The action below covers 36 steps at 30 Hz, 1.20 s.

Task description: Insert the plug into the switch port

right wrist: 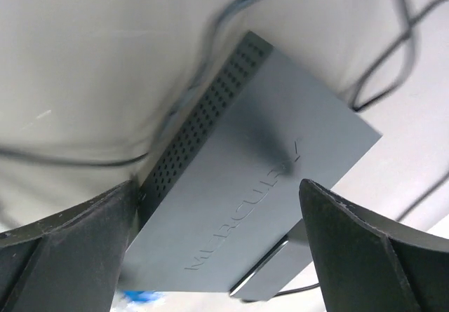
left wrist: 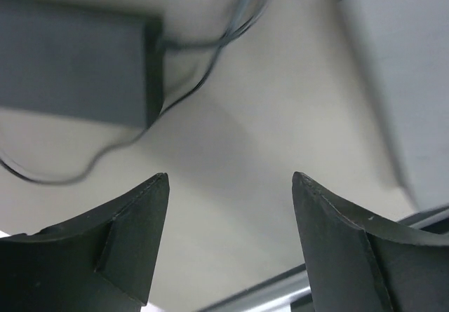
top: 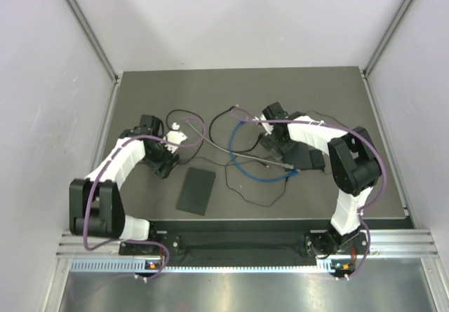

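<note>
Where the right gripper (right wrist: 219, 184) gapes, the switch (right wrist: 280, 151) lies — flat, matte, perforated-edged.

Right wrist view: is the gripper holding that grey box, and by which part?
Nothing is held. The right gripper is open, fingers spread over the grey box, not closed on it.

Fingers: two pairs. Dark flat boxes: two – switch (right wrist: 266, 186) ahead of right fingers (right wrist: 70, 256), plain box (top: 196, 191) near left fingers (left wrist: 105, 256). Blue cable (top: 270, 180): one. Grey cable (top: 238, 151): one. Thin black cables (top: 254, 201): several, count unclear.
</note>
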Motion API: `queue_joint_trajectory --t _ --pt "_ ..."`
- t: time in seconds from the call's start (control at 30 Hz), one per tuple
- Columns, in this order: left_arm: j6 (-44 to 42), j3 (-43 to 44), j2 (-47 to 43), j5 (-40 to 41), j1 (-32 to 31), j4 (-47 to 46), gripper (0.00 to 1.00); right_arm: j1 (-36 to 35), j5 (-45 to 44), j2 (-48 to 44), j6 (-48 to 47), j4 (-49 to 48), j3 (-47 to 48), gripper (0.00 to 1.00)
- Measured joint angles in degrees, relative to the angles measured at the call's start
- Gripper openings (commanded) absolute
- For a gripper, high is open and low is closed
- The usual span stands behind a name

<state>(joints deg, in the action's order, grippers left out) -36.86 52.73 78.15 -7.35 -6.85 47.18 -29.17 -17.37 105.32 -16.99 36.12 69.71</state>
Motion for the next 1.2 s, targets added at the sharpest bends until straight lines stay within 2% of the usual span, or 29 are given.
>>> queue_joint_trajectory --t 0.13,0.33,0.63,0.83,0.93,1.0,1.13,1.2 --pt "0.1 0.0 6.2 1.9 4.0 -0.2 0.75 3.0 -1.8 2.6 -1.7 -0.7 3.1 0.96" --pt "4.1 3.5 15.6 2.0 4.4 -1.2 0.71 10.7 -5.2 7.4 -5.2 -3.3 9.0 0.95" --pt "18.6 20.4 29.9 1.0 4.3 -7.2 0.72 17.8 -8.2 17.7 -10.5 -5.9 23.7 0.96" --pt "25.0 31.1 36.8 -4.1 4.9 -10.7 0.76 17.4 0.3 16.7 -10.4 -0.1 27.0 0.98" --pt "23.0 30.9 34.2 -12.3 6.2 -10.1 0.78 14.0 6.8 10.7 -10.0 3.2 23.5 0.95" --pt "18.6 27.4 29.1 -17.2 7.1 -9.6 0.80 10.3 12.1 4.3 -8.9 4.7 19.8 0.91" --pt "3.2 15.2 7.6 -26.0 7.1 -4.2 0.80 4.4 25.4 -6.3 -6.8 8.4 14.2 0.70" --pt "-5.2 10.4 -2.2 -29.3 4.4 -1.2 0.80 3.9 32.0 -9.4 -6.2 10.3 11.6 0.68"
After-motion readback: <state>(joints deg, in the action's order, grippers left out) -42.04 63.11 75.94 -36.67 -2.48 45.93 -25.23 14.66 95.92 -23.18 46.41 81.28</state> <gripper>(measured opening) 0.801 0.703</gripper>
